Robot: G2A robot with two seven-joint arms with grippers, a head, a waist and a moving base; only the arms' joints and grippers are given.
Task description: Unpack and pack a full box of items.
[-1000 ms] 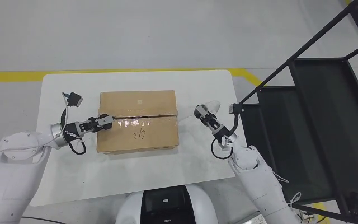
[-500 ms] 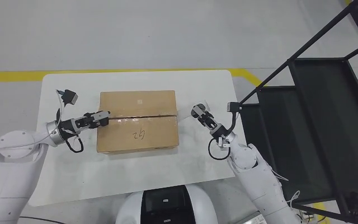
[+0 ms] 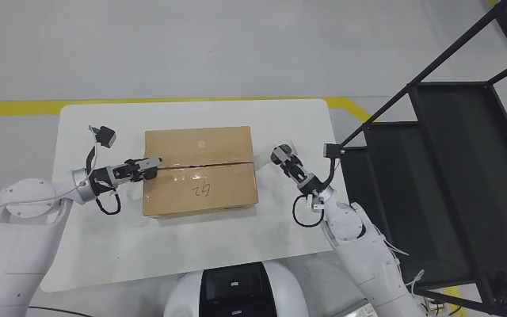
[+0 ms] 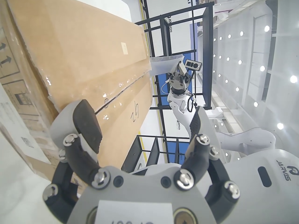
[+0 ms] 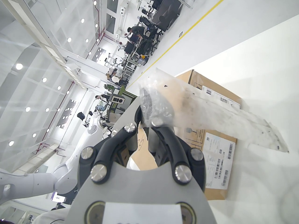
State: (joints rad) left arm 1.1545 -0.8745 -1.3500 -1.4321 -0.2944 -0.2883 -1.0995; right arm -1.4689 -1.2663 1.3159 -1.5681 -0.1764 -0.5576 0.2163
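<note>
Box sits shut on counter, right gripper at its 3 o'clock end with jaws clamped on peeled tape strip, left gripper at 9 o'clock with jaws apart; risk: tape snaps or box drags if left doesn't brace.

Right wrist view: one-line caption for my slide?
Right gripper pinches a clear tape strip in front of the cardboard box on the white table.
</note>
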